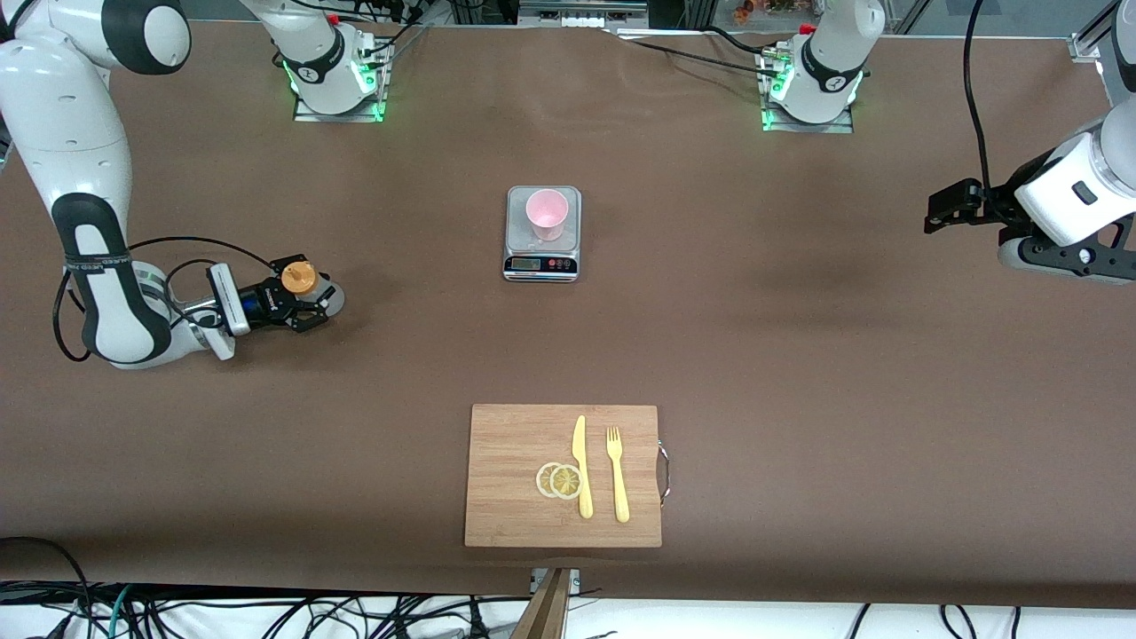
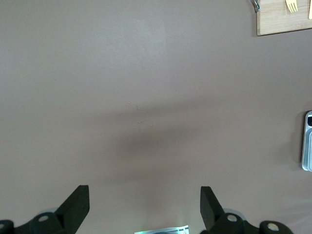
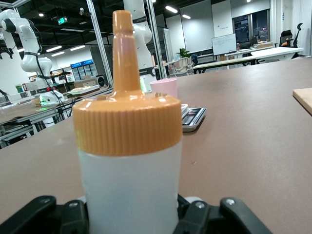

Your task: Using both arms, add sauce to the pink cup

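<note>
Brown covering runs over the whole bench (image 1: 799, 355), which carries one scale, one cup, one bottle and one cutting board. The single pink cup (image 1: 547, 213) stands upright on the one silver scale (image 1: 542, 264), midway between the two arm bases. The sauce (image 1: 300, 279), one whitish squeeze bottle with an orange nozzle cap, stands upright toward the right arm's end of the bench, nearer the front camera than the scale and well apart from it. The right gripper (image 1: 321, 306) sits low at the bench with its two fingers on either side of the bottle's body; the right wrist view shows the bottle (image 3: 127, 161) filling the space between them as they open.

The left gripper (image 1: 942, 209) hangs over bare bench at the left arm's end, its two fingers (image 2: 78, 204) spread wide apart with nothing between them; that arm waits.

One wooden cutting board (image 1: 515, 444) lies nearest the front camera, bearing one yellow knife (image 1: 582, 466), one yellow fork (image 1: 617, 473) and two overlapping lemon slices (image 1: 559, 480).
</note>
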{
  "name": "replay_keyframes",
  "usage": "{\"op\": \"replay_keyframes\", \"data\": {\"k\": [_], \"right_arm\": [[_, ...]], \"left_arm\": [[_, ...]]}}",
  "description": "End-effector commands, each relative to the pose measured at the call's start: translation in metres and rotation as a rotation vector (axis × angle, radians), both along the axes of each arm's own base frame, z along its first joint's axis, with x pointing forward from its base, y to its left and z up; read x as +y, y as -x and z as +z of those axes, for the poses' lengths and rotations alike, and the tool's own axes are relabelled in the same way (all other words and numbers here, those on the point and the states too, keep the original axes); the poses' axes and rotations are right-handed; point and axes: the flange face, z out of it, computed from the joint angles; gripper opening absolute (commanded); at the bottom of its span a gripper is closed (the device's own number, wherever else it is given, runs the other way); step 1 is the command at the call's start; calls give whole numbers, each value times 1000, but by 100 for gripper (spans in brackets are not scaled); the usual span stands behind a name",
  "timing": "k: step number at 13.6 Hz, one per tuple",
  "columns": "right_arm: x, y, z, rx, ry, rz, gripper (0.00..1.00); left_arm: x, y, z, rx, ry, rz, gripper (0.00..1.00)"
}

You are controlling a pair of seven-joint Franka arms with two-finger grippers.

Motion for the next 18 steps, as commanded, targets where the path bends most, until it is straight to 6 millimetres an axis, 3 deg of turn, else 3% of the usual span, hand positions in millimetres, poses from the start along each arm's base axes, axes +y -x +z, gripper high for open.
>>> {"op": "replay_keyframes", "data": {"k": [1, 4, 8, 10, 12, 14, 16, 18], "right_arm": [[-4, 3, 7, 3, -26, 1, 100], [-17, 3, 11, -1, 41, 63, 100], [-73, 20, 9, 38, 179, 102, 100], [-89, 11, 20, 27, 247, 121, 100], [-99, -8, 44, 25, 348, 153, 100], [-93, -22, 74, 65, 452, 145, 100], [-74, -36, 112, 116, 589, 133, 100], [-55, -52, 163, 99, 789, 88, 100]], "left_arm": [[0, -5, 4, 0, -11, -21, 100], [0, -5, 4, -1, -11, -21, 100], [0, -5, 4, -1, -11, -21, 100], [0, -5, 4, -1, -11, -21, 100], [0, -5, 4, 0, -11, -21, 100], [3, -5, 4, -1, -11, -15, 100], [0, -5, 4, -1, -11, -20, 100], [-2, -5, 4, -1, -11, -23, 100]]}}
